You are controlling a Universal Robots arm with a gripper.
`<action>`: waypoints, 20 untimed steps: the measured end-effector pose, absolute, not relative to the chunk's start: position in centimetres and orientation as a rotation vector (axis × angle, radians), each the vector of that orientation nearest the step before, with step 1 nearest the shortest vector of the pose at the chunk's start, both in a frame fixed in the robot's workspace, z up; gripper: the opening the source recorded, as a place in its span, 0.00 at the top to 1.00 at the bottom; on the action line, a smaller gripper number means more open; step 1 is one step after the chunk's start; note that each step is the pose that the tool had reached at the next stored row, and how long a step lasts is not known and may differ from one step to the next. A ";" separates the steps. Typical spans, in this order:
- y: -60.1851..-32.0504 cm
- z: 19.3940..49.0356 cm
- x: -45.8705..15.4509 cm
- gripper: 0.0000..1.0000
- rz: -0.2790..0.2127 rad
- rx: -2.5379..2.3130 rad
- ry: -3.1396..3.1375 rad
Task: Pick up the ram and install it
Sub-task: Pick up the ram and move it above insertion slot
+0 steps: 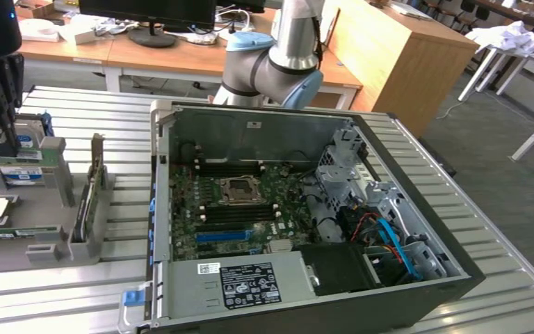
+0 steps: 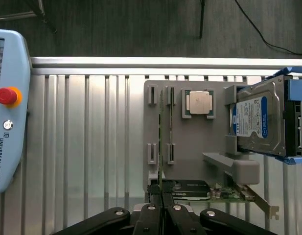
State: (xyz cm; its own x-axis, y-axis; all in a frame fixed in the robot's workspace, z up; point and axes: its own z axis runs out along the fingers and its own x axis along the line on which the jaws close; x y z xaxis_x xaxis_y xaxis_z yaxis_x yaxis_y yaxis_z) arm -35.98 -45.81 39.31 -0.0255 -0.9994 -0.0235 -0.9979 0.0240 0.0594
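Right, big picture first: a slatted metal table [image 1: 81,292] carries an open computer case [image 1: 248,129] lying on its side, its green motherboard [image 1: 202,209] facing up. Behind the case stands the grey-and-blue arm [image 1: 286,62].

Over at the exterior view's left, well apart from the case, sits a grey parts holder [image 2: 199,142], and the black gripper [image 1: 0,136] hangs low right over it. From the wrist we also catch the pale blue teach pendant [image 2: 9,122], lying on the table beside the holder, red stop button up.

Now the holder's load: a hard drive [image 2: 261,122] in blue rails stands on one side, a green expansion card [image 2: 224,193] with a metal bracket lies along the edge nearest the wrist, and a square silver processor [image 2: 198,103] rests in its own pocket between the drive and a seated ram stick.

And the ram [image 2: 160,127]: it hangs on edge above the holder, lifted clear of the grey posts, showing as a thin green line. The gripper [image 2: 160,193] is near its middle, jaws closed together, pinching that thin edge. The stick has left the holder.
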 end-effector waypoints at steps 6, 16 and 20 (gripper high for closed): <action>-45.8 39.3 -35.2 0.88 -0.096 2.174 -2.228; -45.8 39.3 -35.0 0.88 -0.096 2.174 -2.228; -45.8 39.3 -34.5 0.88 -0.096 2.174 -2.227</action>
